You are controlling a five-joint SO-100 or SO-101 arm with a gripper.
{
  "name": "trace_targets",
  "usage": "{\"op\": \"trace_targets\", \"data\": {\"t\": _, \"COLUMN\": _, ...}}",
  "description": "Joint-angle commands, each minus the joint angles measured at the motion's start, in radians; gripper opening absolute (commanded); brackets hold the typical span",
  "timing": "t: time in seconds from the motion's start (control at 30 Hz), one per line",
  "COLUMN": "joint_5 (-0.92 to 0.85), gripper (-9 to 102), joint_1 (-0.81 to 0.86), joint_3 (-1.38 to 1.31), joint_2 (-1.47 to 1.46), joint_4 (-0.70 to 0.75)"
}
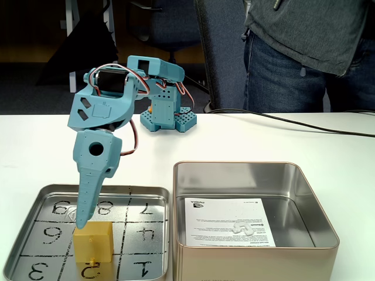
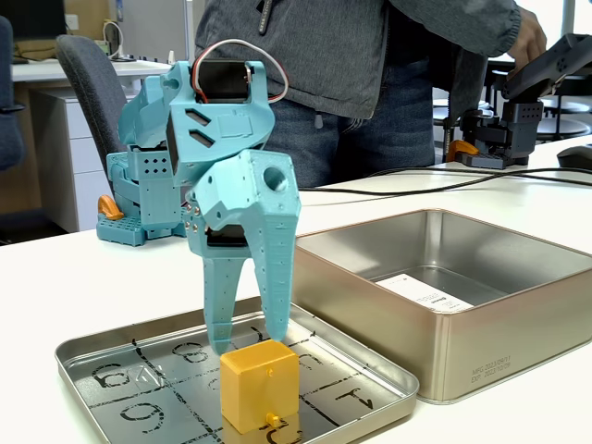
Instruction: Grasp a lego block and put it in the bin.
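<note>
Table: a white tabletop (image 1: 328,149) is carrying everything; a black cable (image 1: 304,124) is running across its far side.
Person: a person in a grey top and blue jeans (image 2: 370,102) is standing behind the table.
Arm: a light blue plastic robot arm (image 1: 102,105) is bending forward from its base and pointing its gripper down into the tray.
Bin: the deep square silver metal tin with rounded corners (image 1: 304,184) is sitting just beside the tray, on the right in both fixed views; a white printed paper sheet (image 1: 228,221) is lying on its bottom.
Tray: a shallow silver tin tray with a black grid of numbers (image 2: 102,344) is lying flat on the table.
Gripper: the light blue two-finger gripper (image 2: 248,339) is hanging with its fingertips just above and behind the block; the fingers are standing a little apart, about one block wide, and are holding nothing.
Block: the small mustard-yellow plastic cube (image 2: 260,383) is resting on the tray, mostly in the centre square, its tiny peg (image 2: 273,419) facing the camera.
</note>
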Motion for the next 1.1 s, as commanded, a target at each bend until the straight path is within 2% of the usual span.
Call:
{"op": "trace_targets", "data": {"t": 0.0, "joint_5": 0.015, "gripper": 37, "joint_1": 0.020, "joint_3": -0.018, "joint_2": 0.014, "joint_4": -0.023}}
{"op": "trace_targets", "data": {"t": 0.4, "joint_5": 0.012, "gripper": 37, "joint_1": -0.012, "joint_3": -0.018, "joint_2": -0.044, "joint_4": -0.041}}
{"op": "trace_targets", "data": {"t": 0.67, "joint_5": 0.021, "gripper": 31, "joint_1": -0.014, "joint_3": -0.026, "joint_2": -0.078, "joint_4": -0.043}}
{"op": "trace_targets", "data": {"t": 0.87, "joint_5": 0.038, "gripper": 22, "joint_1": -0.014, "joint_3": -0.028, "joint_2": -0.089, "joint_4": -0.025}}
{"op": "trace_targets", "data": {"t": 1.07, "joint_5": 0.048, "gripper": 1, "joint_1": -0.005, "joint_3": -0.092, "joint_2": -0.120, "joint_4": 0.055}}
